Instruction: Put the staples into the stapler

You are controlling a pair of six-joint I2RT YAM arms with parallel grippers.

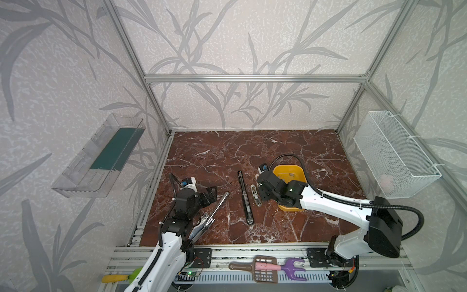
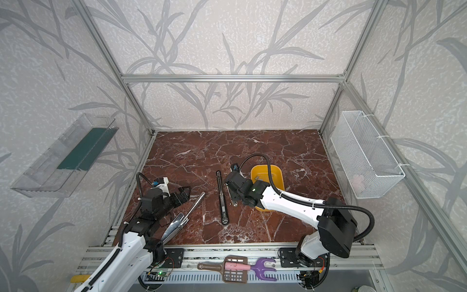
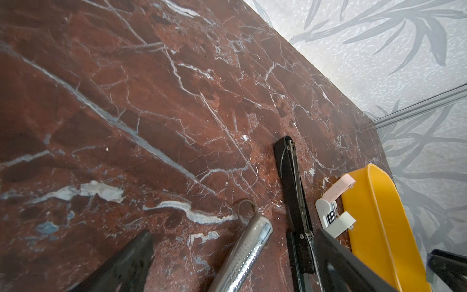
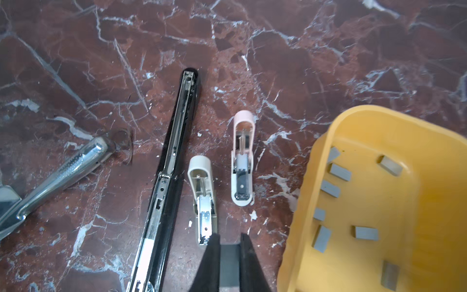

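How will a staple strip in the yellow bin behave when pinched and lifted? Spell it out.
The staple strip is small, flat and grey-metallic, so it is probably light and stiff, though it might snap if squeezed crosswise. Lying flat on the smooth floor of the yellow bin, it will likely slide rather than roll.

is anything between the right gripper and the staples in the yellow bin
Yes: the yellow bin's side wall. The right gripper is outside the bin, beside the white stapler, and the staples lie on the bin's floor behind that wall. From above, nothing visible covers them.
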